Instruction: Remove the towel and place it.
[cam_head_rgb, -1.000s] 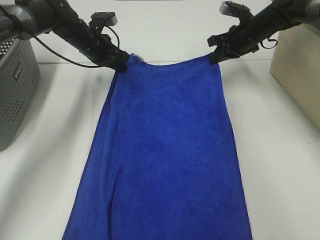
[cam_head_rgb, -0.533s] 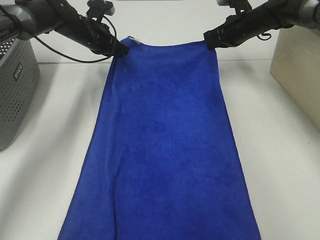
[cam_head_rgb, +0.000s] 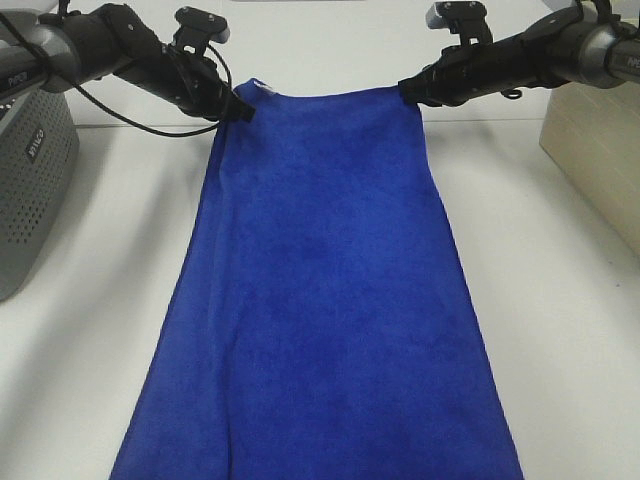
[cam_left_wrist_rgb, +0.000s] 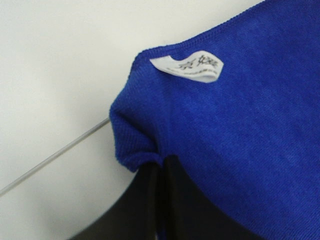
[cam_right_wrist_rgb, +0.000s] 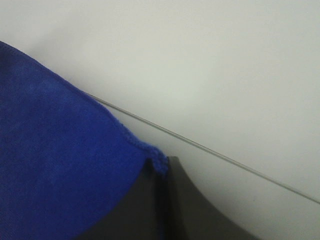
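Left pincer (cam_head_rgb: 238, 108) is clenched on the far left corner of the towel (cam_head_rgb: 320, 300); right pincer (cam_head_rgb: 410, 90) is clenched on the far right corner. In both wrist views the dark fingers (cam_left_wrist_rgb: 150, 200) are pressed together with blue fabric pinched between them, the cloth bunching at the pinch line (cam_right_wrist_rgb: 157, 165). The towel's far edge is held raised and stretched between the two pincers, sagging slightly at its middle. From that edge the cloth slopes toward the camera and spreads wider over the white surface (cam_head_rgb: 560, 300), its near end running out of the exterior view. A small white tag (cam_left_wrist_rgb: 187, 67) with printed characters sits on the towel just beside the left pincer's corner. A grey perforated basket (cam_head_rgb: 30, 180) stands on the surface well to the left of the towel. A beige box (cam_head_rgb: 600, 150) stands well to the right of the towel.
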